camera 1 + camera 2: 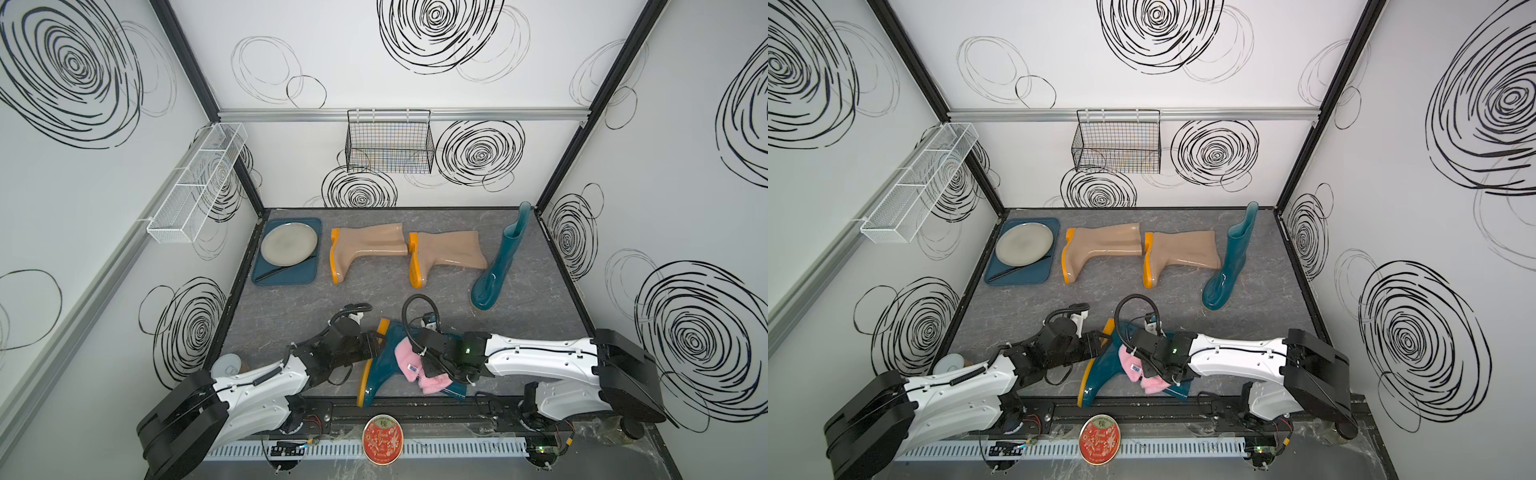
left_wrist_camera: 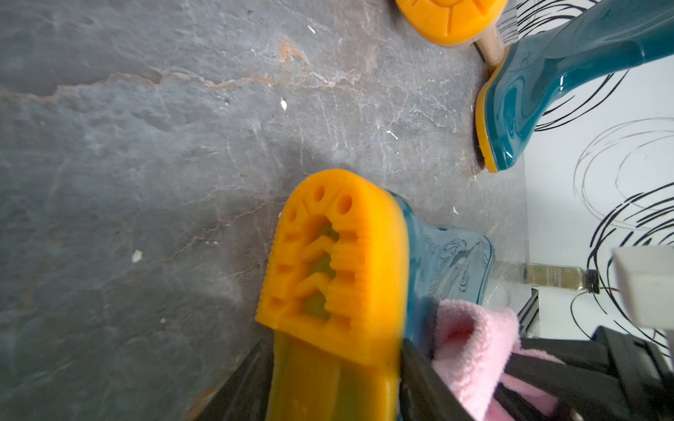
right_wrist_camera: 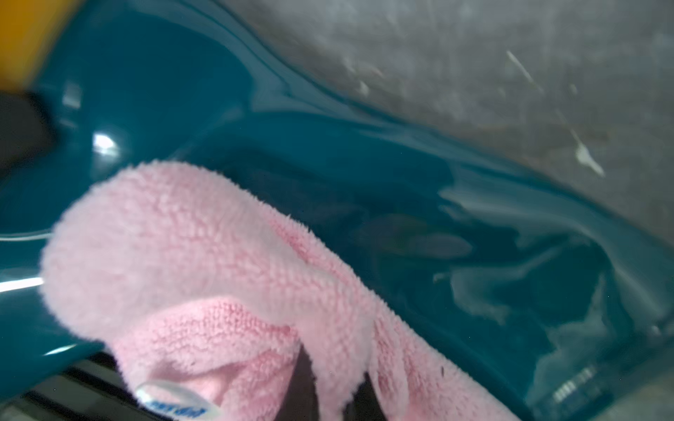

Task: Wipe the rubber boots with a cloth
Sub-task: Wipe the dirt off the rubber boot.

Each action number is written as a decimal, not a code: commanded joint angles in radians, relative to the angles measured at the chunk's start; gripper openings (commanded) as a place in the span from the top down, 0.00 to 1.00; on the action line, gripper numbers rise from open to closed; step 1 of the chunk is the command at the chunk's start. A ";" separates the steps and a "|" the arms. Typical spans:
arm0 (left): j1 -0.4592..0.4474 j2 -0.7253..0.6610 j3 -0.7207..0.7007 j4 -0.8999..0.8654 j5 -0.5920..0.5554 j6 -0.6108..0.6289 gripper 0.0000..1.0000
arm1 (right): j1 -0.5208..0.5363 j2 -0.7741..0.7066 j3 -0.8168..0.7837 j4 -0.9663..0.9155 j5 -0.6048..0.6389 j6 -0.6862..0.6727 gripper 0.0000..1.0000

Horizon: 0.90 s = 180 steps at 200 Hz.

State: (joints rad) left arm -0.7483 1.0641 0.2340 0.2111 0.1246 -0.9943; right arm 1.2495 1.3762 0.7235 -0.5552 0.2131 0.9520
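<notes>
At the lower centre of both top views, a teal boot [image 1: 384, 368] lies on its side on the grey table [image 1: 291, 316], its orange sole toward frame left. The left gripper [image 2: 333, 386] stands about half open, with its fingers [image 2: 244, 393] on either side of that sole next to the heel, clamping it. The right gripper [image 3: 333, 392] is closed tight on the pink cloth [image 1: 404, 353], which rests bunched on the boot's glossy shaft. Higher in the frame, a beige boot [image 1: 365, 249] and a second beige boot [image 1: 449, 253] lie side by side. A second teal boot [image 1: 503, 257] stands upright to their right.
</notes>
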 commanded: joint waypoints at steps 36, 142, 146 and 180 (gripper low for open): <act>0.061 0.050 -0.007 -0.047 -0.010 0.086 0.43 | -0.016 -0.078 -0.001 -0.387 0.061 0.270 1.00; 0.040 -0.091 -0.055 -0.136 -0.078 0.116 0.41 | -0.380 0.446 0.525 0.298 -0.497 -0.359 1.00; 0.039 -0.098 -0.058 -0.139 -0.081 0.115 0.41 | -0.384 0.464 0.529 0.302 -0.502 -0.360 1.00; 0.033 -0.131 -0.078 -0.147 -0.098 0.107 0.40 | -0.410 0.404 0.370 0.383 -0.401 -0.271 1.00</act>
State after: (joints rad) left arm -0.7136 0.9424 0.1959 0.1509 0.0917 -0.8932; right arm 0.8467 1.8690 1.1988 -0.2176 -0.2123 0.6491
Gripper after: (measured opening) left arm 0.592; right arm 0.074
